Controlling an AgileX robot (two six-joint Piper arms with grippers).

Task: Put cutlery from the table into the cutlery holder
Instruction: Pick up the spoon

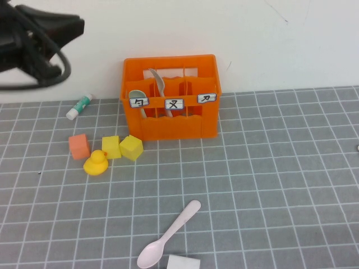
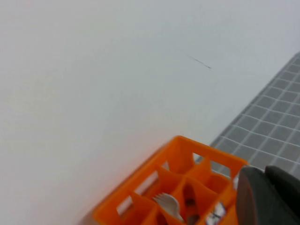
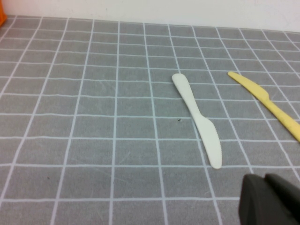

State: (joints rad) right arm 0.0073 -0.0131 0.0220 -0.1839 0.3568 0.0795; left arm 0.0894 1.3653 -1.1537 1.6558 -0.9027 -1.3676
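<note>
- The left gripper hangs at the far left of the high view, raised above the table's back edge and well apart from everything on it; its jaws are together, with nothing between them.
- A white-and-green glue stick lies tilted near the back of the table, left of the crate.
- In front of it sit a small orange cube, a yellow duck and two yellow cubes; the two yellow cubes touch each other, and the duck is just beside the nearer one.
- The cutlery holder, a bright orange slotted crate, stands at the back middle of the table, its three white labels facing the camera.
- A mint-green spoon stands in the holder's left compartment.
- A grey-green fork stands leaning in the compartment just beside it; the left wrist view shows its tines from above.
- A pale pink spoon lies on the table well in front of the holder, bowl toward the near edge and handle angled up to the right.
- A white block sits at the near edge, just beside the spoon's bowl.
- The right gripper is out of the high view; its own camera shows only a dark part of it above the grid, and its jaws are shut on nothing.
- Near it on the table lie a white knife and a yellow knife, apart from each other.
</note>
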